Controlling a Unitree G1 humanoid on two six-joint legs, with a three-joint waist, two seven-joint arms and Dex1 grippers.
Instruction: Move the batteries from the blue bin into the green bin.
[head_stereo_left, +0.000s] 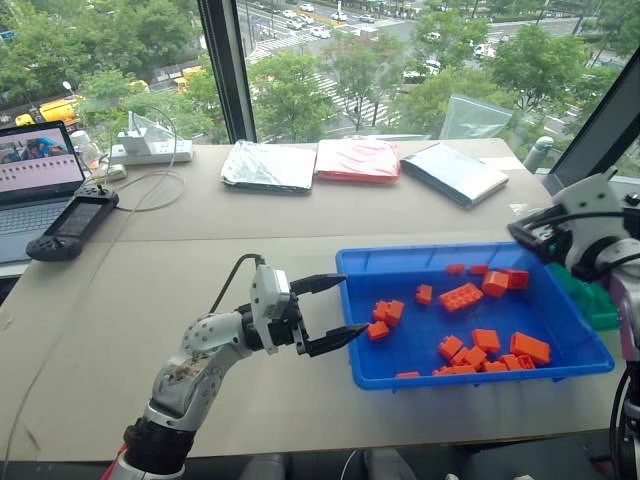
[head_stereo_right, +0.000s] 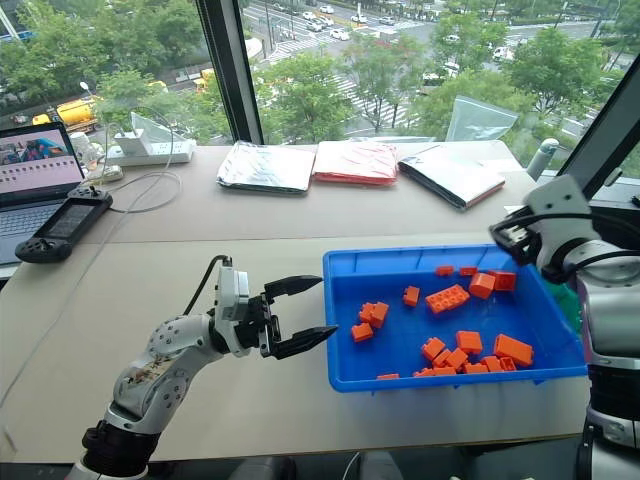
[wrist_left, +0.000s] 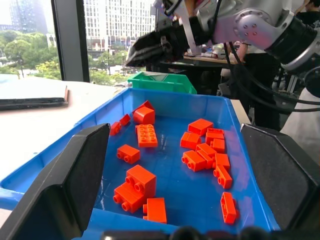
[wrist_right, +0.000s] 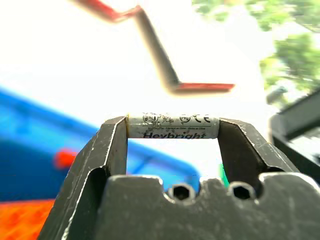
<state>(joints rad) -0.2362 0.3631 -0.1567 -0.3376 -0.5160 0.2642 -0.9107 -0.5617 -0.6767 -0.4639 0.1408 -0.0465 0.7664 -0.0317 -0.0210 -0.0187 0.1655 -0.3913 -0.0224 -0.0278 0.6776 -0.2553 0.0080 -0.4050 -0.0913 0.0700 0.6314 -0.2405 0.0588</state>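
The left gripper (head_stereo_left: 332, 312) is seen nearest, over the tabletop left of the blue bin, its black fingers (head_stereo_left: 318, 283) spread apart with nothing between them, pointed at the middle of the blue bin's left wall. That bin is set on the right part of the tabletop, close to the front edge, and orange bricks (head_stereo_left: 461, 296) are scattered inside it; no loose batteries can be made out among them. A single battery (wrist_right: 173, 126) is gripped end to end between the fingers (wrist_right: 112, 145) of the right gripper (wrist_right: 173, 135), which is raised above the tabletop's right edge, past the blue bin's far right corner. The green bin (head_stereo_left: 590, 298) is found just beside the blue bin's right wall, at the tabletop's right edge, largely hidden by the right arm. A laptop (head_stereo_left: 35, 180) and a black controller (head_stereo_left: 72, 222) lie at the left edge.
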